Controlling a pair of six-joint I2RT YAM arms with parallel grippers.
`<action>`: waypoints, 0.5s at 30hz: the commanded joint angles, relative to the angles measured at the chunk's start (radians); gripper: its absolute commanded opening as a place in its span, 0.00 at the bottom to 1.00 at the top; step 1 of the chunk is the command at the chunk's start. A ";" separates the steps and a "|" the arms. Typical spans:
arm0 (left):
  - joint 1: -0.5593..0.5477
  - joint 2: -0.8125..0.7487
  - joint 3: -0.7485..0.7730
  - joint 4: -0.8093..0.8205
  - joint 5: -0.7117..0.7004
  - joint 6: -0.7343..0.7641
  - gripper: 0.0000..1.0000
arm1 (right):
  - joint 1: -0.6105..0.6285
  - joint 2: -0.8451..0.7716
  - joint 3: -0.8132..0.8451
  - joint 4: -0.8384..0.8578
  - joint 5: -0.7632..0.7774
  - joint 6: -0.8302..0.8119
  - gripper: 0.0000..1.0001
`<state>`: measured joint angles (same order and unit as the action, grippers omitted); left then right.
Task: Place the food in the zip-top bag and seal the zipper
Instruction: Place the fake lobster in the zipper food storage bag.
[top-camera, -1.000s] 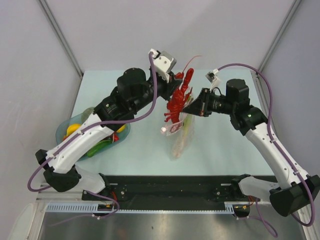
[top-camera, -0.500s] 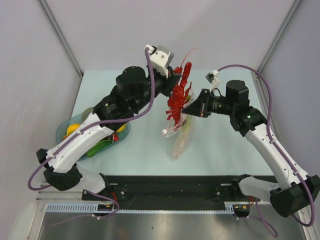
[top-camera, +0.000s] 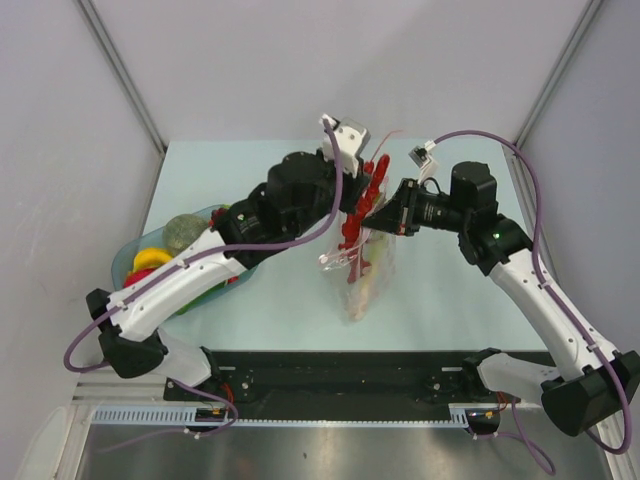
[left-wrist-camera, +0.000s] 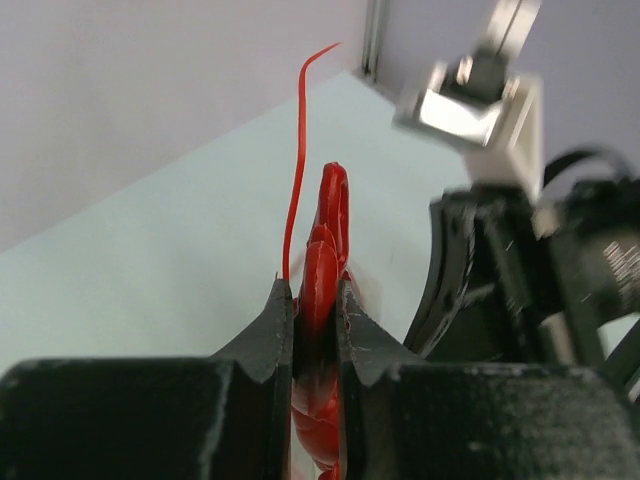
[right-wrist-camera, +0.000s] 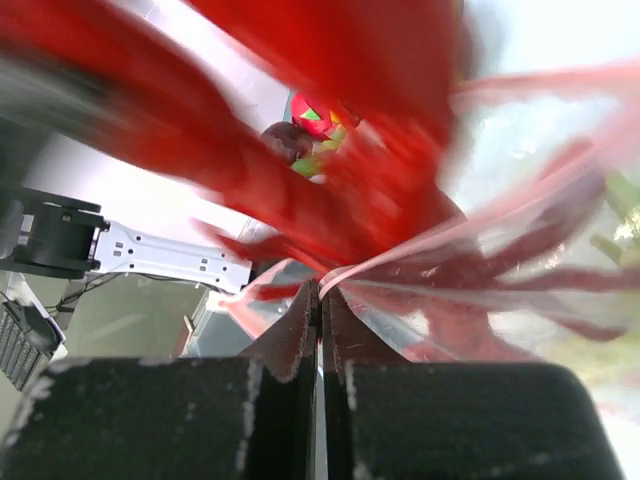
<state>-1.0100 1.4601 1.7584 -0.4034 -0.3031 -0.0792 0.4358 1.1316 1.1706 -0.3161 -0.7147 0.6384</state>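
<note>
Left end effector (left-wrist-camera: 315, 303) is clamped on the red lobster (left-wrist-camera: 326, 225), with the fingers pressed against both sides of the body. One long feeler (left-wrist-camera: 298, 150) sticks out past the tips. From the top camera the lobster (top-camera: 358, 212) hangs roughly upright over the middle of the desk (top-camera: 460, 290), feeler end up. Its lower end is inside the zip-top bag (top-camera: 366, 285), below the mouth.

Right end effector (right-wrist-camera: 319, 297) is pinched tight on the bag's mouth edge, and I see no gap between the tips. The pink zipper (right-wrist-camera: 480, 232) strip runs out of them to the right. Top view puts the right end effector (top-camera: 372, 214) just right of the lobster, with the bag hanging below it. I can't tell whether the bag's bottom touches the desk. The zipper (top-camera: 338, 258) is unsealed, and the mouth gapes toward the left arm.

Right wrist view is mostly red blur. Red parts of the lobster do show behind the clear plastic, so its lower part is inside the bag. The pale green celery stalk (top-camera: 374, 282) is already in the bag, lower down.

The rest of the food sits in the translucent dish (top-camera: 124, 262) at the desk's left edge, well apart from the bag. I make out a yellow piece (top-camera: 150, 257) and a grey-green round one (top-camera: 182, 230). The left arm covers part of the dish, so I can't make out more.
</note>
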 joint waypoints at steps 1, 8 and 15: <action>-0.019 -0.078 -0.151 0.075 0.010 -0.010 0.00 | 0.006 -0.044 0.005 0.071 -0.011 0.001 0.00; -0.019 -0.141 -0.221 0.026 0.080 -0.050 0.00 | 0.004 -0.053 -0.015 0.072 -0.012 0.009 0.00; -0.019 -0.170 -0.280 -0.044 0.153 -0.047 0.00 | 0.006 -0.055 -0.022 0.066 -0.006 -0.006 0.00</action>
<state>-1.0237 1.3388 1.4902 -0.4397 -0.2203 -0.1085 0.4366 1.1065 1.1458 -0.3073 -0.7151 0.6395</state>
